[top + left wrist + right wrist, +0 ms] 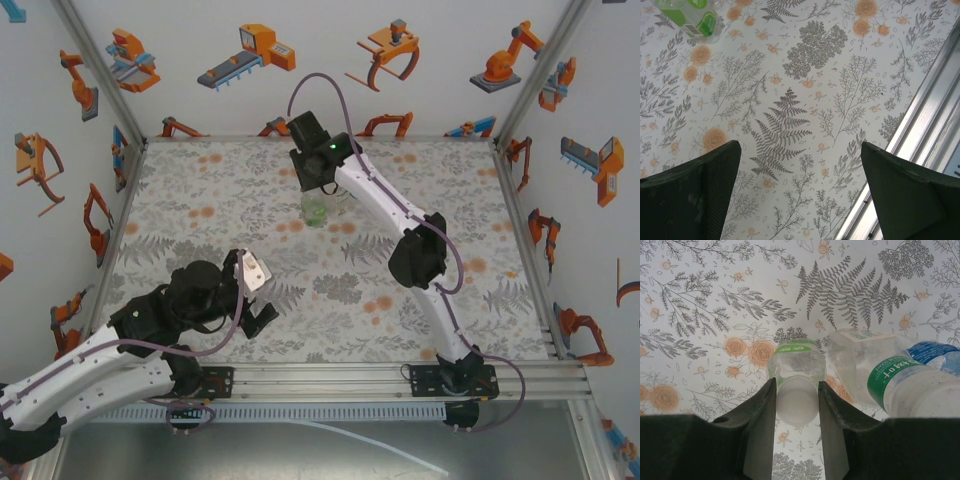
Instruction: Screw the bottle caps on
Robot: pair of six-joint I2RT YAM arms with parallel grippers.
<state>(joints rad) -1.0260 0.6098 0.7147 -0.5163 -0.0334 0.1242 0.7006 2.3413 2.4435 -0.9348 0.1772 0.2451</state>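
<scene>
A small clear bottle with a green label (pixel 796 359) stands upright at the back middle of the table (pixel 316 209). A white cap (pixel 796 402) sits on its neck. My right gripper (pixel 796 384) comes down from above and is shut on that cap, one finger on each side; it hangs over the bottle (pixel 316 188). Just right of it a longer clear bottle with a green band (pixel 890 380) stands upright, and a blue-labelled bottle (pixel 935 352) is behind that. My left gripper (pixel 800 192) hovers open and empty over bare cloth near the front rail (pixel 256 318).
A floral cloth (pixel 200 200) covers the table. An aluminium rail (pixel 930 125) runs along the near edge, close to the left gripper's right finger. Printed walls (pixel 60 150) close in the left, back and right sides. The green-labelled bottle (pixel 690 17) stands far ahead of the left gripper.
</scene>
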